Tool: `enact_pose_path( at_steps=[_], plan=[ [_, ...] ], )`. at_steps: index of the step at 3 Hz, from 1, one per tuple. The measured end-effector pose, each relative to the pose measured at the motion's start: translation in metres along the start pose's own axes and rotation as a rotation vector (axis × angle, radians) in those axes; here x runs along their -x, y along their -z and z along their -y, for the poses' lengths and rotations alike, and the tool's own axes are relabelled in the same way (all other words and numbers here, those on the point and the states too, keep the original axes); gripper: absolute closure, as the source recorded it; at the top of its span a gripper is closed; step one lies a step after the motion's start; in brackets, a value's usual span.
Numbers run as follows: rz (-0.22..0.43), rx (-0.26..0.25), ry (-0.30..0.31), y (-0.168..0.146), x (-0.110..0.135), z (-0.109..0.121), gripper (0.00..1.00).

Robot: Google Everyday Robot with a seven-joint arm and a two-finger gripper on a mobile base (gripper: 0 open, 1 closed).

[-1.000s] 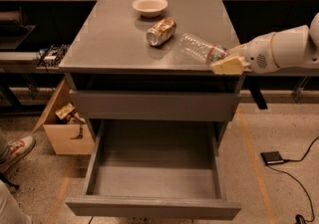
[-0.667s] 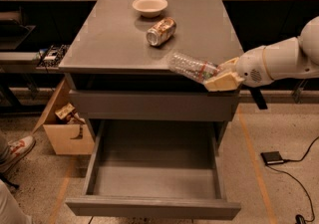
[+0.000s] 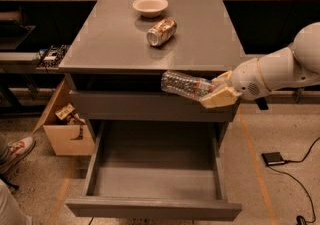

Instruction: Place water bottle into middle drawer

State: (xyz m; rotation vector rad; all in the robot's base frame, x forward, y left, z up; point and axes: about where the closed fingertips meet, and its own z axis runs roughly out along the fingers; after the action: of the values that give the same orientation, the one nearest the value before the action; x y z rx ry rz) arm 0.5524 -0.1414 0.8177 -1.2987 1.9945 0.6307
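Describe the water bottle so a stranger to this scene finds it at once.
Find the grey cabinet with its middle drawer pulled open. Above that drawer, the beige claw at the right holds the water bottle sideways in the air. It is clear and ribbed, unlike the shiny can and bowl on top.

Cream hand (image 3: 214, 94) above the grey middle drawer (image 3: 150, 208), clear ribbed water bottle (image 3: 182, 84), gold-and-silver can (image 3: 161, 31), pale bowl (image 3: 150, 6)
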Motion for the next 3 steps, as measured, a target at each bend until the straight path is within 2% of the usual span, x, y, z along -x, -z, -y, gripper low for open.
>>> enact_pose_path(
  at_steps=[1, 2, 3],
  plan=[
    [-0.038, 0.027, 0.018, -0.013, -0.01, -0.009, 1.0],
    [-0.109, 0.081, 0.059, -0.047, -0.039, -0.03, 1.0],
    [-0.185, 0.121, 0.075, -0.088, -0.079, -0.048, 1.0]
  ],
)
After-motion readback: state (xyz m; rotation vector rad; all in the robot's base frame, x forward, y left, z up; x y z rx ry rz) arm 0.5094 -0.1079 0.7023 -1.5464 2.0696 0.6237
